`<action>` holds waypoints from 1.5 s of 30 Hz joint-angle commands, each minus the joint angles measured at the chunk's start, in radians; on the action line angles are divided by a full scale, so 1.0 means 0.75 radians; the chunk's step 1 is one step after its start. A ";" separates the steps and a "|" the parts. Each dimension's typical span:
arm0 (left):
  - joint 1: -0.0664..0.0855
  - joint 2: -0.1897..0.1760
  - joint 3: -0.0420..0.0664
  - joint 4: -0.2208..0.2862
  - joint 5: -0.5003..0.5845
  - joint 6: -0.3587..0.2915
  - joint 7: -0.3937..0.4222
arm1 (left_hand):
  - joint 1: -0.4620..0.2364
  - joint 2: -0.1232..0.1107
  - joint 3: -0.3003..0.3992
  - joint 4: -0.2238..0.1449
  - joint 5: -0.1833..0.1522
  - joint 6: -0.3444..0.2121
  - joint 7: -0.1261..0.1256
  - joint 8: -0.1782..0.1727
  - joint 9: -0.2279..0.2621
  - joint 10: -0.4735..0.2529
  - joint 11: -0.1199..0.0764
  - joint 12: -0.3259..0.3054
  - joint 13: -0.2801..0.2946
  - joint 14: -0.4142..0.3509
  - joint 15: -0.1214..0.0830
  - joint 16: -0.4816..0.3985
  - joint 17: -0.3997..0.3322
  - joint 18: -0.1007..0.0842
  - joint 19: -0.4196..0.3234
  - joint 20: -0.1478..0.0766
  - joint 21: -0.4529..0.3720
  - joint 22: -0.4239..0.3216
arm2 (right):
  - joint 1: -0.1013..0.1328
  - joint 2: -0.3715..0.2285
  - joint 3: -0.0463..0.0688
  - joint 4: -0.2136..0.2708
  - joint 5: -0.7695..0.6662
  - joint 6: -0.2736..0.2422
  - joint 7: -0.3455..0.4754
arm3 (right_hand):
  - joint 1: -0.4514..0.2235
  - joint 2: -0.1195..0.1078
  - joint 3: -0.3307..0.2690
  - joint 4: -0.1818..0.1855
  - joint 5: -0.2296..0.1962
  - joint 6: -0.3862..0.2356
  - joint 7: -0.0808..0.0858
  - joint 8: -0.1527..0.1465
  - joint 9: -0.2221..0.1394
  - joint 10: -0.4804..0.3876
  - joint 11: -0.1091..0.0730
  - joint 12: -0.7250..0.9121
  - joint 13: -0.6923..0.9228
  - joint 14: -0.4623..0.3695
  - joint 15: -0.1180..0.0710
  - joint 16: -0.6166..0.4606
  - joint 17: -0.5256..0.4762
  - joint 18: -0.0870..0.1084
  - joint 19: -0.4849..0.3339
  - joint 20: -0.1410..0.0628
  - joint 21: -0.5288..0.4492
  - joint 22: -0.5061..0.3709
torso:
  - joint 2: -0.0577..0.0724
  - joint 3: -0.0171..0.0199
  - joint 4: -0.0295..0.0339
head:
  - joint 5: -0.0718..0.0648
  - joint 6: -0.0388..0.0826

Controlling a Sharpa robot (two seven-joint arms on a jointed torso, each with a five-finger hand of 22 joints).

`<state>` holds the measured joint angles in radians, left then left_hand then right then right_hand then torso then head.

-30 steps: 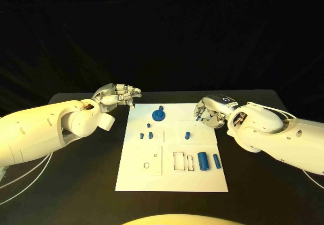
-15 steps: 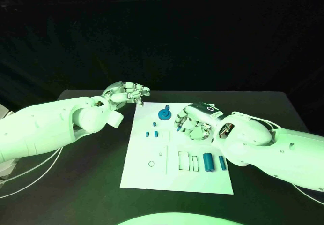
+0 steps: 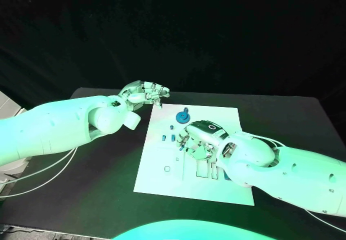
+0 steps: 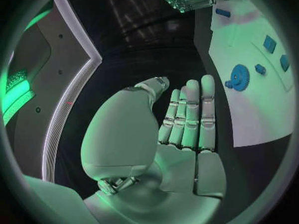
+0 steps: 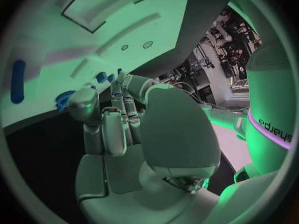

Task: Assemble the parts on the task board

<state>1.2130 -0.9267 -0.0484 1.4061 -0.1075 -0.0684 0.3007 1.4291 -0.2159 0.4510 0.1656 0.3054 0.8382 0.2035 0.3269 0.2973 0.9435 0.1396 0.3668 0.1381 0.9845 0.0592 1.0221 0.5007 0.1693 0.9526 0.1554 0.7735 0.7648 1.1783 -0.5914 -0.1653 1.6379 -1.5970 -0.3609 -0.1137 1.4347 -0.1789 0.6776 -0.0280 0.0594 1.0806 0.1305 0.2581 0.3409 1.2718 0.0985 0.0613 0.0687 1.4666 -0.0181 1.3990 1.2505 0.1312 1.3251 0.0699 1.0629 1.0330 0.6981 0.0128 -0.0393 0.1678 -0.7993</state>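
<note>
Look at the task board [image 3: 160, 176] first: the white plate lies flat on the black worktop [image 3: 101, 200], its long axis running from the near edge away toward the far edge, leaning slightly to the right. At the board's far end you see a round blue gear [image 3: 183, 117] lying flat. Nearer than the gear, two small blue pegs [image 3: 168, 136] stand side by side on the board, with a dark ring outline [image 3: 167, 169] nearer still. In the right wrist view a long blue cylinder [image 5: 18, 81] lies on the board, apart from the gear.

Your right robot hand [image 3: 196, 143] hangs over the middle of the board, just nearer than the gear, fingers curled downward; you cannot tell whether it holds a part. Your left robot hand [image 3: 145, 93] hovers off the board's far left corner, beside the gear, fingers together and straight, holding nothing in the left wrist view.
</note>
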 commanded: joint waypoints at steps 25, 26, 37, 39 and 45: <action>0.001 0.004 0.001 0.007 0.004 0.022 0.002 | 0.010 -0.004 -0.006 0.004 -0.001 -0.010 -0.001 -0.010 -0.003 -0.009 0.002 -0.006 -0.002 0.003 0.011 0.005 0.003 0.017 0.004 0.004 0.004 0.002 | -0.048 0.055 -0.010 -0.044 -0.087 0.071 -0.033 | -0.004 0.011 0.007 -0.003 0.016 0.005 0.006 0.005 0.002 0.058 -0.050 0.006 0.027 0.063 -0.005 0.000 -0.003 -0.015 -0.013 0.002 0.003 0.002 | -0.001 -0.0005 -0.0012 | 0.028 -0.041; 0.001 0.004 0.001 0.007 0.004 0.022 0.002 | 0.010 -0.004 -0.006 0.004 -0.001 -0.010 -0.001 -0.010 -0.003 -0.009 0.002 -0.006 -0.002 0.003 0.011 0.005 0.003 0.017 0.004 0.004 0.004 0.002 | -0.050 0.057 -0.010 -0.046 -0.087 0.071 -0.034 | -0.006 0.010 0.007 -0.004 0.020 0.004 0.006 0.005 0.003 0.058 -0.050 0.005 0.027 0.063 -0.005 0.001 -0.003 -0.014 -0.015 0.002 0.001 0.001 | -0.001 -0.0009 -0.0012 | 0.027 -0.041; 0.001 0.004 0.001 0.009 0.004 0.024 0.001 | 0.010 -0.004 -0.006 0.004 -0.001 -0.010 -0.001 -0.010 -0.003 -0.009 0.002 -0.006 -0.002 0.003 0.011 0.005 0.003 0.017 0.004 0.004 0.004 0.002 | -0.069 0.069 -0.011 -0.049 -0.113 0.070 -0.039 | -0.007 0.011 0.007 -0.004 0.022 0.004 0.006 0.004 0.003 0.057 -0.049 0.005 0.027 0.063 -0.005 0.000 -0.005 -0.014 -0.015 0.003 0.002 0.001 | -0.001 -0.0009 -0.0002 | 0.033 -0.050; 0.001 0.004 0.001 0.009 0.004 0.024 0.001 | 0.010 -0.004 -0.006 0.004 -0.001 -0.010 -0.001 -0.010 -0.003 -0.009 0.002 -0.006 -0.002 0.003 0.011 0.005 0.003 0.017 0.004 0.004 0.004 0.002 | -0.071 0.069 -0.011 -0.049 -0.115 0.072 -0.039 | -0.007 0.011 0.007 -0.004 0.022 0.004 0.006 0.004 0.003 0.057 -0.049 0.005 0.027 0.063 -0.005 0.000 -0.005 -0.014 -0.015 0.003 0.002 0.001 | -0.001 -0.0010 -0.0006 | 0.034 -0.052; 0.001 0.003 0.001 0.009 0.003 0.024 -0.001 | 0.010 -0.004 -0.006 0.004 -0.001 -0.010 -0.001 -0.010 -0.003 -0.009 0.002 -0.006 -0.002 0.003 0.011 0.005 0.003 0.017 0.004 0.004 0.004 0.002 | -0.072 0.069 -0.011 -0.052 -0.117 0.080 -0.045 | -0.008 0.011 0.007 -0.005 0.023 0.004 0.006 0.004 0.003 0.057 -0.049 0.005 0.027 0.063 -0.005 0.001 -0.004 -0.014 -0.016 0.003 0.001 0.001 | -0.001 -0.0004 -0.0005 | 0.036 -0.053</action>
<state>1.2130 -0.9258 -0.0484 1.4097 -0.1074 -0.0661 0.2968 1.4291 -0.2159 0.4511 0.1656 0.3054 0.8383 0.2034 0.3228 0.2964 0.9435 0.1395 0.3668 0.1383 0.9881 0.0628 1.0221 0.5016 0.1693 0.9526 0.1554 0.7734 0.7654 1.1254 -0.5405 -0.1735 1.5994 -1.6676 -0.3181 -0.1432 1.4343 -0.1796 0.6789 -0.0324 0.0718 1.0805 0.1306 0.2581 0.3415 1.2700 0.0967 0.0613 0.0685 1.4666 -0.0180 1.3990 1.2477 0.1312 1.3213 0.0737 1.0629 1.0331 0.6976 0.0123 -0.0396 0.1943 -0.8393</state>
